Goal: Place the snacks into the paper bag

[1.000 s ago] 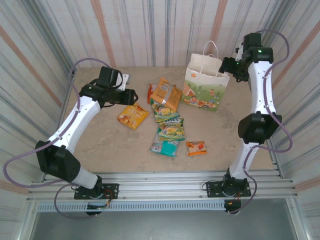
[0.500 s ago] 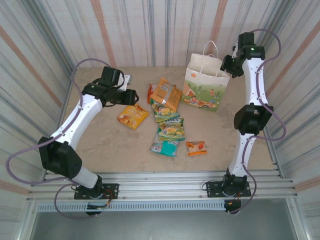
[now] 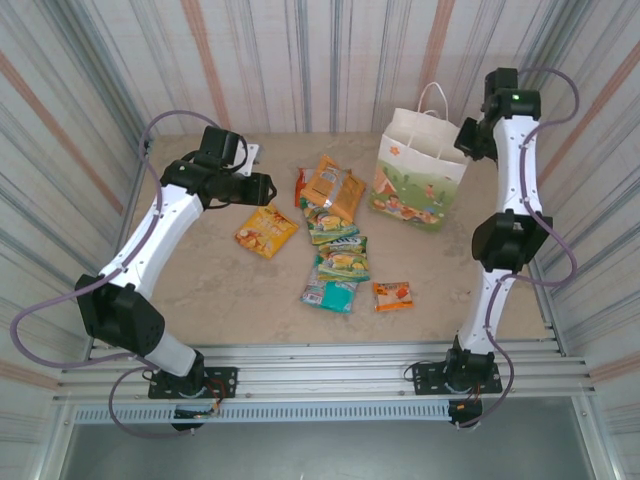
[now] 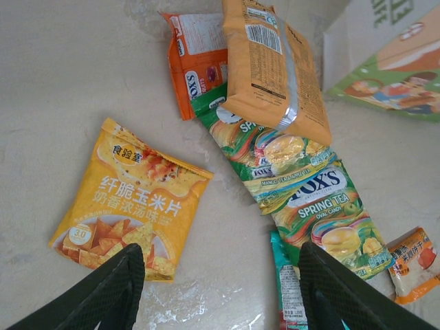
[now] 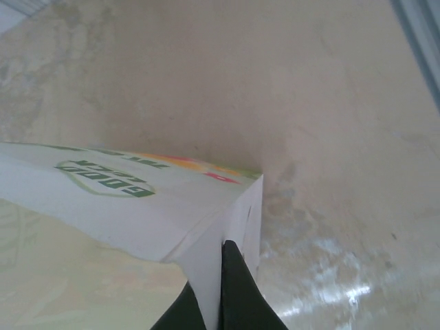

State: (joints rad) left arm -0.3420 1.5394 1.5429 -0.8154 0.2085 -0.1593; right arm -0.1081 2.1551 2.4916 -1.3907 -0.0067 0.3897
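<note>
Several snacks lie mid-table: a yellow chips packet [image 3: 267,231] [image 4: 130,199], an orange packet [image 3: 335,185] [image 4: 275,65] overlapping an orange-red one [image 3: 302,183] [image 4: 196,58], two green candy packets [image 3: 330,222] [image 3: 344,258] [image 4: 330,213], a teal packet [image 3: 329,292] [image 4: 289,289] and a small orange packet [image 3: 393,295] [image 4: 412,265]. The paper bag [image 3: 420,175] [image 5: 124,199] stands at the back right, leaning slightly. My right gripper [image 3: 468,140] [image 5: 218,282] is shut on the bag's upper right edge. My left gripper [image 3: 262,187] [image 4: 220,275] hangs open above the table between the yellow packet and the green ones, holding nothing.
Corrugated striped walls close in the table at the back and both sides. A metal rail [image 3: 320,355] runs along the near edge. Bare tabletop [image 3: 200,290] lies left and in front of the packets.
The right gripper has shifted down and slightly right with the bag's edge, and the bag has slid slightly right and tilted. The left gripper barely moved.
</note>
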